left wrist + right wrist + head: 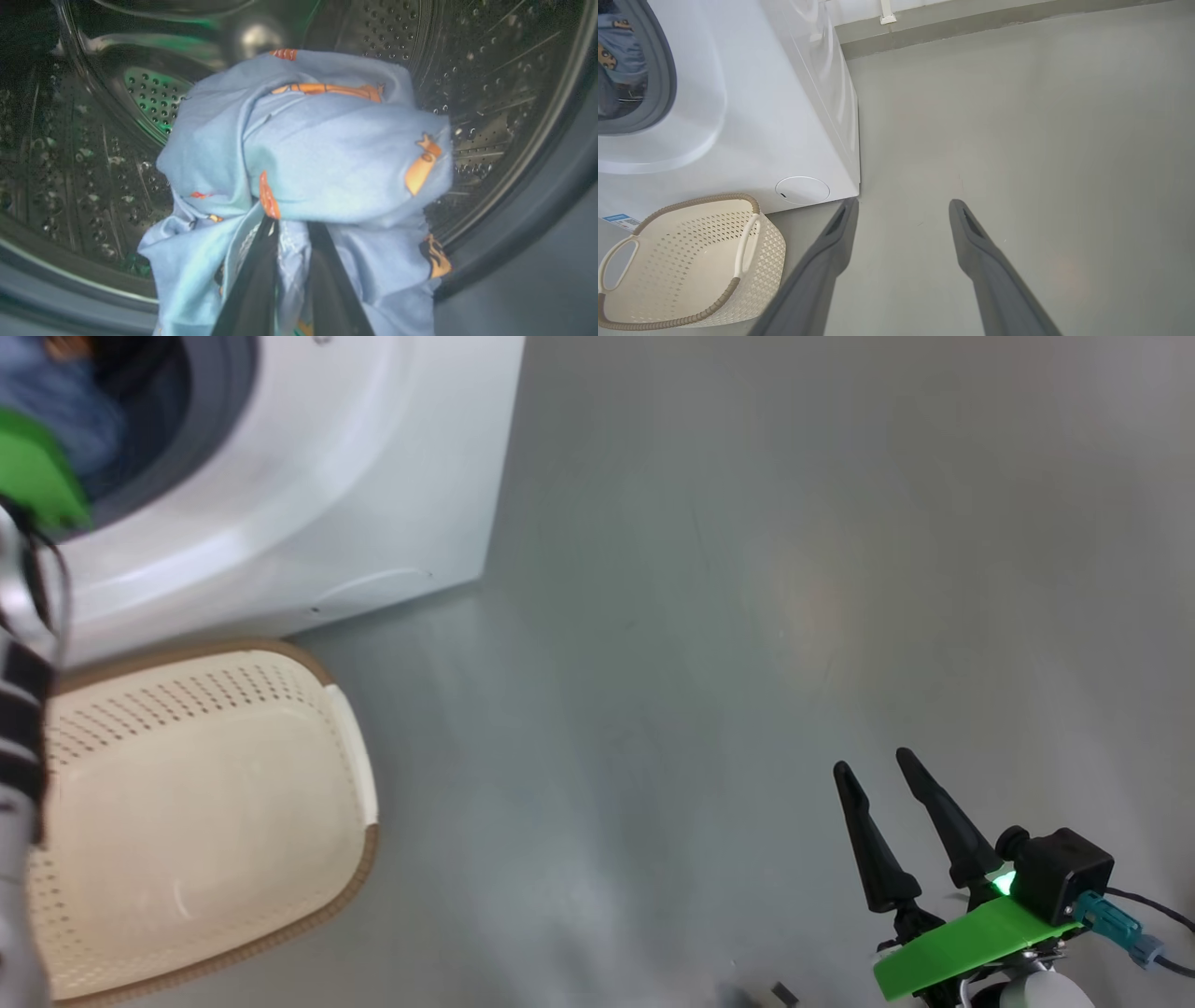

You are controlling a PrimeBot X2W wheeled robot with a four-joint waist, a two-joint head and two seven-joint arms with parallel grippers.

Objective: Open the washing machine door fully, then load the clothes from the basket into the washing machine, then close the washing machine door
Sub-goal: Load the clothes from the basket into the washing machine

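Grey smooth floor, head view: takes up the centre and right.
- Item 1, washing machine: white, upper left, porthole uncovered.
- Item 2, basket: cream with a brown rim, on the floor just in front of the machine. Nothing lies in it.
- Item 3, left arm: along the left edge, reaching up into the porthole.
- Item 4, right gripper: lower right, over bare floor, well apart from machine and basket.

Left wrist view: steel perforated drum all round, dark gasket at the lower right.
- Item 5, clothes: light blue with orange figures, bunched and hanging inside the drum.
- Item 6, left gripper: fingers drawn nearly together, pinching a fold at the garment's lower part.

Right wrist view: floor, with pale skirting at the top. The machine is at left, with a round cover and a blue label at its base. The basket sits below it, empty. The right gripper's fingers are spread wide and hold nothing.

Status, judged: the washing machine door has been opened and the basket cleared. The garment is inside the drum but not yet let go. Remaining: release it, draw the arm out, close the door.
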